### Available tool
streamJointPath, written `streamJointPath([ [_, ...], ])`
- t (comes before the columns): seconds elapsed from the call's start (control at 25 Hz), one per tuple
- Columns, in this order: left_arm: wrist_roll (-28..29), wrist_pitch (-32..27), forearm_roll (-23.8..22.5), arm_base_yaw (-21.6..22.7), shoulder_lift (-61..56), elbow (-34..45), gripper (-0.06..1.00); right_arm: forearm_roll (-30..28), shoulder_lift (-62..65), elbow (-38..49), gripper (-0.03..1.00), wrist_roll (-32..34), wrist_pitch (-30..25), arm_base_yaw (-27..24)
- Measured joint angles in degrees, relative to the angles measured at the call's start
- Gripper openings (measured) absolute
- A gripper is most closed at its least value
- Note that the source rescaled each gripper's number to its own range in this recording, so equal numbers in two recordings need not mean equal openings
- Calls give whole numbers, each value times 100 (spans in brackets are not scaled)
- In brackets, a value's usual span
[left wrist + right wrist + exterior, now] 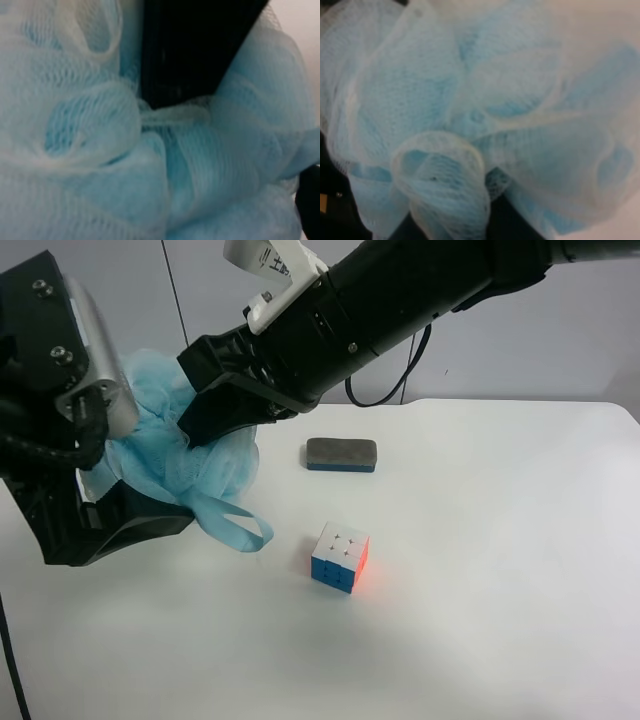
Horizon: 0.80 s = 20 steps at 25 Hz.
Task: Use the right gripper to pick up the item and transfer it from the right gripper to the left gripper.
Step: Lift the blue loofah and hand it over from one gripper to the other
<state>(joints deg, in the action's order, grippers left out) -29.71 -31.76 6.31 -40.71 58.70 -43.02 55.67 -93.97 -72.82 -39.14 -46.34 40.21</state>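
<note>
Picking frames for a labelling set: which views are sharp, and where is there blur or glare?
Exterior high: sharp, evenly lit, soft shadows; only the puzzle cube has an orange side glowing overexposed. Right wrist: the bath pouf fills the frame, too close, out of focus. Left wrist: its mesh is likewise soft, slightly crisper near the centre.

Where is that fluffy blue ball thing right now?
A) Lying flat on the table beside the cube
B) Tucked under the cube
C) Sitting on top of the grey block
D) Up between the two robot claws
D: the pouf is up off the table, between the right gripper and the left gripper. The cube and block lie apart from it.
</note>
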Motion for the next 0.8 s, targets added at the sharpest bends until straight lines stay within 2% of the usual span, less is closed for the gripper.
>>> streamJointPath([
  [0.08, 6, 103, 26, -7, 64, 0, 99, 0, 0, 0, 1, 0, 0, 0],
  [0.16, 6, 151, 28, -7, 104, 0, 90, 0, 0, 0, 0, 0, -14, 0],
  [0.2, 11, 166, 28, -7, 117, 0, 81, -13, 0, 0, 1, 0, -44, 0],
  [0.4, 83, 109, -48, -1, 116, 0, 18, -212, 0, 0, 0, 0, -65, 0],
  [0.48, 89, 70, -59, -1, 116, 0, 7, -224, 0, 0, 0, 0, -42, 0],
  [0.56, 89, 70, -59, -1, 116, 0, 5, -239, 0, 0, 2, -2, -42, 0],
  [0.6, 89, 56, -59, -1, 116, 0, 5, -239, 0, 0, 6, -2, -30, 0],
  [0.68, 89, 52, -40, -1, 116, 0, 5, -227, 0, 0, 25, -2, 11, 0],
  [0.8, 89, 58, 25, -8, 135, 0, 4, -105, 0, 0, 73, -2, 76, 4],
])
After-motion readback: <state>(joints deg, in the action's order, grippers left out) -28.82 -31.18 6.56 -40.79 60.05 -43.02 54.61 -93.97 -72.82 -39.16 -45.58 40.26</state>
